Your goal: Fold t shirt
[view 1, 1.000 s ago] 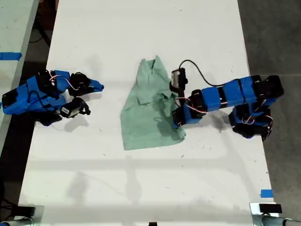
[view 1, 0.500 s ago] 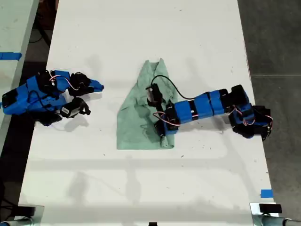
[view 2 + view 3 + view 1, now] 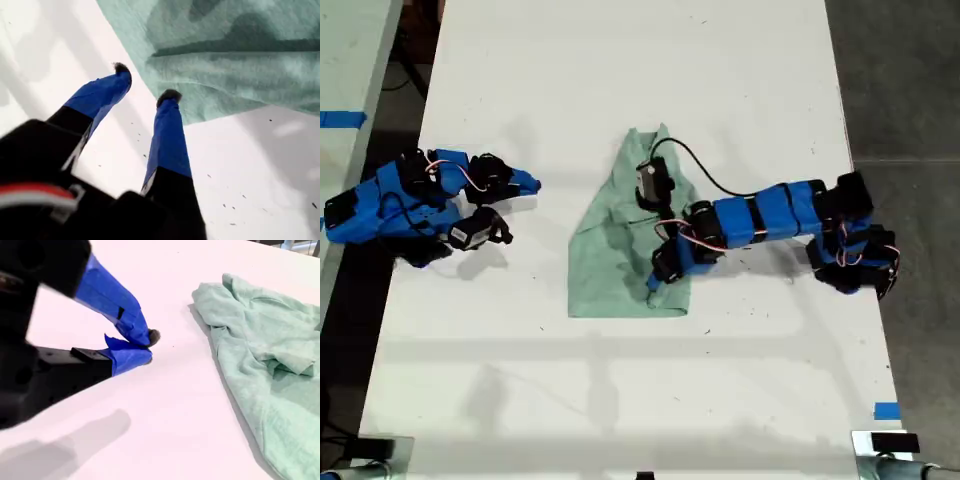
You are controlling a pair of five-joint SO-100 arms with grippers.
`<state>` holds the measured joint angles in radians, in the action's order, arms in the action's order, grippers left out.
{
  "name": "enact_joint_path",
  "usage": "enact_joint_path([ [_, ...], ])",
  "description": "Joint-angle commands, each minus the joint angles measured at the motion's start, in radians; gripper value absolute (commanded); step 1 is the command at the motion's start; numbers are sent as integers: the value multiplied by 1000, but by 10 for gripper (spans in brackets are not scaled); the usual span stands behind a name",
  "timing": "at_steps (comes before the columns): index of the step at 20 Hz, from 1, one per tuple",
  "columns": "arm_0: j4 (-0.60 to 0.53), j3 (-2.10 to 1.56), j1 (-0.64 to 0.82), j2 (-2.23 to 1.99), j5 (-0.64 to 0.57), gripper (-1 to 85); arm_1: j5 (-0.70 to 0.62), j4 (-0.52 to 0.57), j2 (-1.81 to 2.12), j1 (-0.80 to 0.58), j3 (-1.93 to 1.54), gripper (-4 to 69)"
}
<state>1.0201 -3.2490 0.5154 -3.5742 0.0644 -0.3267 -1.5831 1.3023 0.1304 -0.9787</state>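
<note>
- Near the middle of the exterior view, the t shirt (image 3: 625, 235) lies flat on the white tabletop (image 3: 620, 400). Its narrow neck end points toward the top of the frame and its wide hem toward the bottom, so the long axis runs top to bottom.
- My first gripper (image 3: 654, 283) reaches in from the exterior view's right and hangs over the lower right part of the cloth, close to the hem corner.
- The first wrist view shows my first gripper (image 3: 145, 82) with jaws parted to a moderate gap and nothing between them. One tip sits at the cloth edge, the other over bare tabletop. The t shirt (image 3: 240, 55) lies directly ahead of the tips, a raised fold line crossing just beyond them.
- My second gripper (image 3: 525, 183) rests at the exterior view's left, well apart from the shirt. In the second wrist view my second gripper (image 3: 147, 347) has its jaws nearly closed and empty, with the t shirt (image 3: 260, 365) off to the side across open tabletop.
- Judgement: the first arm is clearly the nearer one. The next move depends on the hem edge sitting at the first jaws' tips; the cloth there has just been folded in and let go, so the gripper should now withdraw to the right.
</note>
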Motion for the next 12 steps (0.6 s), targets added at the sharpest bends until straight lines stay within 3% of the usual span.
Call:
enact_joint_path([
  [1, -3, -43, -3, -5, 15, -2, 29, -72, 164, -21, -35, 149],
  [3, -3, -43, -3, -5, 15, -2, 66, -137, 227, -46, -106, 149],
  [6, -3, -43, -6, -5, 15, -2, 156, -132, 382, -106, -436, 149],
  [12, -3, -43, -6, -5, 15, -2, 187, 224, 799, -206, -1216, 126],
])
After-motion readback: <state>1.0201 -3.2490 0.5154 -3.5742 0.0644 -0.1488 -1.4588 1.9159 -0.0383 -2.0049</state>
